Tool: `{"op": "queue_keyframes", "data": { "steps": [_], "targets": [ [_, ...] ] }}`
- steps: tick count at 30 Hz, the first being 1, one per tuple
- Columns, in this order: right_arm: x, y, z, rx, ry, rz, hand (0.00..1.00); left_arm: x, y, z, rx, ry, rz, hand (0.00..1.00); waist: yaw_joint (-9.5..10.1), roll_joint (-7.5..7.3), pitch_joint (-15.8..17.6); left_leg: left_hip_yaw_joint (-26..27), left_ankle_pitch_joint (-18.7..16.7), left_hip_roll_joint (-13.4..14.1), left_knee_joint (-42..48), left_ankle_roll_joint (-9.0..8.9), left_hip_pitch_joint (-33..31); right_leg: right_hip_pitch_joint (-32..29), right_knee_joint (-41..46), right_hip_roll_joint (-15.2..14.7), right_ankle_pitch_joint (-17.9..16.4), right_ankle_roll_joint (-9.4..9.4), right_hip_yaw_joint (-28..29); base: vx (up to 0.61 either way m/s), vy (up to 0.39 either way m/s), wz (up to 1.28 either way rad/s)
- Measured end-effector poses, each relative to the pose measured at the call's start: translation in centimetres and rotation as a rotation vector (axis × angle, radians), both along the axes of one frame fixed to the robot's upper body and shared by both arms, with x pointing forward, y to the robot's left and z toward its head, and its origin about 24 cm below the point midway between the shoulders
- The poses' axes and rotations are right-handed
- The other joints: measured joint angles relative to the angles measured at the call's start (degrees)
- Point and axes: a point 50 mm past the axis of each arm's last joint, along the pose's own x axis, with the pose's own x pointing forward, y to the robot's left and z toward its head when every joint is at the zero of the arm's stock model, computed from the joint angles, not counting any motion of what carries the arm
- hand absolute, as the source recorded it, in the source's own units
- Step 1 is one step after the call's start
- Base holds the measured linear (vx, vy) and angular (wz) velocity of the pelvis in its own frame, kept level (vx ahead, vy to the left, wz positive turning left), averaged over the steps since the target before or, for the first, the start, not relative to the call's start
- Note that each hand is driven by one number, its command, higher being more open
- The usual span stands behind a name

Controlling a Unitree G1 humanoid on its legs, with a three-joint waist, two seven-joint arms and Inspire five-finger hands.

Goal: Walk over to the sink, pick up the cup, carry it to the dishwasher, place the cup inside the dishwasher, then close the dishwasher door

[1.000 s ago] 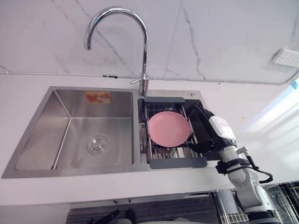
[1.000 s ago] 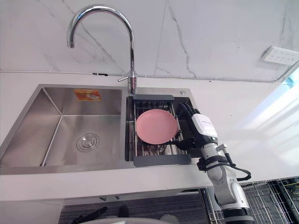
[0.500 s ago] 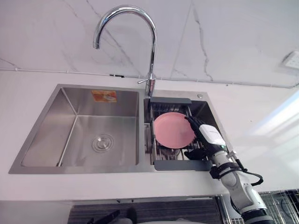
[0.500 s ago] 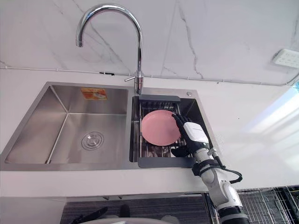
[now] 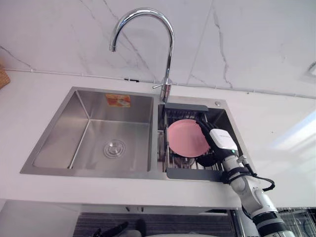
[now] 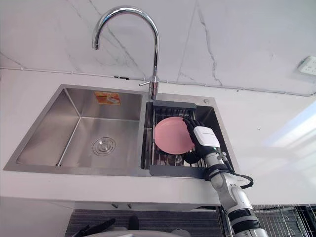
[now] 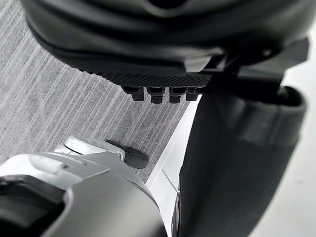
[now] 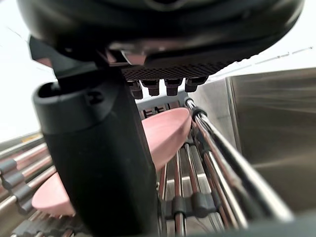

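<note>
A pink cup [image 5: 185,139] lies in a dark drain rack [image 5: 191,173] set in the sink's right basin, showing as a pink round from above. My right hand [image 6: 204,139] reaches into that basin from the lower right, its fingers straight along the cup's right edge and its thumb low by the rack's front. In the right wrist view the cup [image 8: 170,129] lies on the rack bars just past the thumb [image 8: 98,163], with nothing clasped. My left hand [image 7: 148,29] hangs relaxed over grey floor, holding nothing.
The steel sink's left basin [image 5: 98,133] has a round drain. A tall curved faucet [image 5: 168,54] rises behind the divider. White counter [image 5: 276,123] surrounds the sink, with a marble wall behind. A wire rack [image 6: 281,217] shows below the counter at lower right.
The camera has shifted, sliding the sink rightward in view. My right hand has moved left from the basin's right side until its fingers lie against the pink cup.
</note>
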Motion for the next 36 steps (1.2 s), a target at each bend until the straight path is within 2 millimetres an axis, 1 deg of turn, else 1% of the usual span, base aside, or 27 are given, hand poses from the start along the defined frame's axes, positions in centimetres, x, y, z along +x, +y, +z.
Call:
{"op": "queue_keyframes", "data": {
  "steps": [2, 3, 6, 9, 11, 12, 17, 20, 21, 24, 27, 30, 31, 34, 36],
  "targets": [
    [0.2, 0.1, 0.3, -0.003, -0.029, 0.008, 1.00, 0.0, -0.1, 0.0, 0.000, 0.001, -0.004, 1.00, -0.19, -0.10, 0.05, -0.07, 0.15, -0.21, -0.01, 0.06, 0.02, 0.15, -0.16, -0.21, -1.03, 0.79, -0.25, -0.07, -0.063, 0.04],
    [0.1, 0.1, 0.4, 0.003, -0.068, 0.003, 1.00, 0.0, 0.0, 0.0, 0.006, 0.005, -0.019, 1.00, -0.33, 0.15, 0.29, -0.08, 0.29, -0.17, -0.01, 0.08, 0.03, 0.37, -0.19, -0.13, -1.48, 1.04, -0.85, -0.07, -0.058, 0.11],
    [0.2, -0.2, 0.5, 0.020, -0.155, -0.036, 1.00, 0.0, 0.0, 0.0, 0.006, 0.003, -0.032, 1.00, -0.25, 0.13, 0.37, 0.24, 0.34, 0.05, 0.00, 0.15, -0.33, 0.58, -0.70, -0.05, -1.98, 1.51, -1.70, -0.03, -0.036, 0.16],
    [0.2, -0.5, 0.7, 0.012, -0.188, -0.040, 1.00, 0.1, -0.1, 0.0, 0.002, 0.000, -0.038, 1.00, -0.27, 0.13, 0.41, 0.41, 0.72, 0.01, 0.00, 0.40, -0.72, 0.64, -0.73, -0.16, -1.59, 1.23, -2.21, 0.05, -0.017, 0.09],
    [0.1, -0.9, 0.8, 0.007, -0.198, -0.042, 1.00, 0.1, -0.1, 0.0, 0.002, 0.000, -0.049, 1.00, -0.31, 0.17, 0.45, 0.28, 0.98, -0.21, 0.01, 0.24, -0.74, 0.67, -0.75, -0.32, -1.22, 1.34, -2.16, 0.08, -0.002, 0.03],
    [0.1, -1.2, 0.8, 0.005, -0.209, -0.049, 1.00, 0.1, -0.1, 0.0, 0.006, -0.003, -0.057, 1.00, -0.31, 0.20, 0.50, 0.13, 0.96, -0.32, 0.01, 0.26, -0.75, 0.69, -0.75, -0.38, -0.75, 1.77, -2.19, 0.06, -0.012, 0.07],
    [0.3, -1.5, 1.1, 0.003, -0.235, -0.053, 1.00, 0.3, 0.0, 0.1, 0.009, -0.015, -0.062, 1.00, -0.28, 0.46, 1.04, -0.21, 0.87, -0.16, -0.01, 0.23, -0.65, 0.89, -0.75, -0.15, -0.82, 1.49, -2.28, 0.02, -0.037, 0.03],
    [0.3, -1.4, 1.1, 0.004, -0.240, -0.051, 1.00, 0.3, 0.0, 0.1, 0.004, -0.020, -0.064, 1.00, -0.20, 0.51, 1.10, -0.20, 0.83, 0.11, -0.01, 0.17, -0.62, 0.93, -0.78, 0.14, -1.17, 0.93, -2.29, -0.02, -0.043, -0.01],
    [0.3, -1.3, 1.0, -0.007, -0.243, -0.045, 1.00, 0.3, 0.0, 0.1, 0.004, -0.020, -0.065, 1.00, -0.21, 0.52, 1.10, -0.18, 0.82, 0.12, -0.01, 0.17, -0.61, 0.94, -0.80, 0.20, -1.48, 0.45, -2.29, -0.01, -0.038, -0.01],
    [0.4, -1.3, 1.0, -0.010, -0.248, -0.039, 1.00, 0.3, 0.0, 0.1, 0.004, -0.020, -0.065, 1.00, -0.23, 0.50, 1.22, -0.17, 0.77, 0.12, -0.02, 0.11, -0.45, 1.15, -0.85, 0.28, -1.56, 0.41, -2.29, 0.00, -0.010, 0.00],
    [0.5, -1.2, 1.2, -0.009, -0.265, -0.032, 1.00, 0.5, 0.1, 0.1, 0.005, -0.027, -0.069, 1.00, -0.28, 0.49, 2.03, -0.08, 0.66, 0.12, -0.02, 0.12, 0.13, 1.80, -1.08, 0.29, -1.63, 0.43, -2.31, 0.00, 0.000, 0.00],
    [0.5, -1.4, 1.2, -0.016, -0.294, -0.035, 1.00, 0.5, 0.1, 0.1, 0.005, -0.029, -0.072, 1.00, -0.27, 0.51, 2.05, -0.10, 0.65, 0.11, -0.02, 0.14, 0.08, 1.80, -1.16, 0.29, -1.64, 0.46, -2.36, 0.00, 0.000, 0.00],
    [0.4, -1.4, 1.4, -0.008, -0.329, -0.047, 1.00, 0.6, 0.1, 0.1, 0.006, -0.029, -0.079, 1.00, -0.24, 0.55, 2.10, -0.17, 0.66, 0.10, -0.02, 0.14, 0.03, 1.80, -1.17, 0.28, -1.64, 0.47, -2.41, 0.00, 0.000, 0.00],
    [0.8, -0.6, 2.0, 0.041, -0.426, -0.071, 1.00, 0.7, 0.0, 0.2, 0.006, -0.032, -0.089, 1.00, -0.16, 0.80, 2.30, -0.34, 0.67, 0.09, -0.02, 0.13, 0.02, 1.82, -1.18, 0.29, -1.64, 0.48, -2.55, 0.01, -0.007, 0.01],
    [1.0, -0.1, 1.7, 0.051, -0.446, -0.078, 1.00, 1.0, -0.1, 0.2, 0.003, -0.044, -0.097, 1.00, 0.32, 0.85, 2.46, -0.53, 0.67, 0.11, -0.01, 0.13, 0.07, 1.85, -1.17, 0.28, -1.60, 0.52, -2.73, 0.02, -0.021, 0.05]
  ]
}}
